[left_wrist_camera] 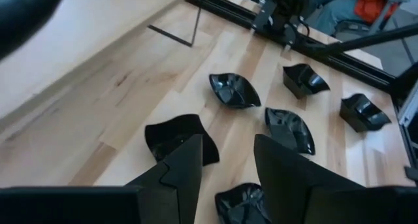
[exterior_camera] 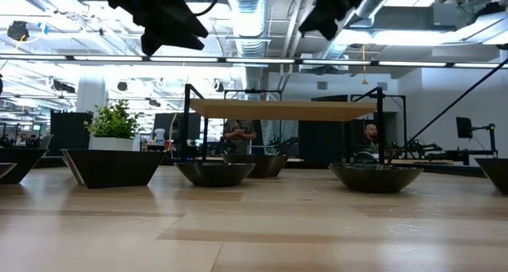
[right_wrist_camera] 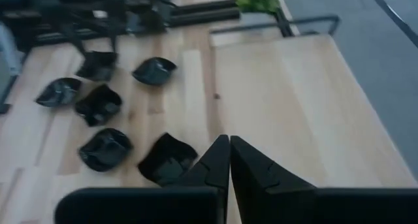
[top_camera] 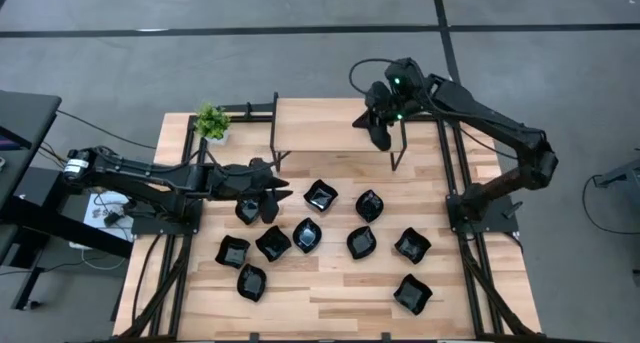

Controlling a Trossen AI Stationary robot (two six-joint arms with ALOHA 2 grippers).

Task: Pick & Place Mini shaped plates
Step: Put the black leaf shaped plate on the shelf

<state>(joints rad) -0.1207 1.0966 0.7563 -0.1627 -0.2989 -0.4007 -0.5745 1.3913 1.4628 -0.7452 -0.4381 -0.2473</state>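
Pale wooden tabletop (top_camera: 330, 293) carries the mini shaped plates (top_camera: 307, 235) scattered across its near half. Left gripper (top_camera: 278, 196) hovers open and empty over one, apparently about to pick; next it must descend and close. Farther off, right gripper (top_camera: 379, 134) hangs shut, empty, above the raised shelf (top_camera: 325, 125).

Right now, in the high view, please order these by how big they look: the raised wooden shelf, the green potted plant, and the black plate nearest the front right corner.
1. Raised wooden shelf, by far the largest.
2. Front-right plate.
3. Potted plant, looking about alike in size to the plate, so this order is unsure.
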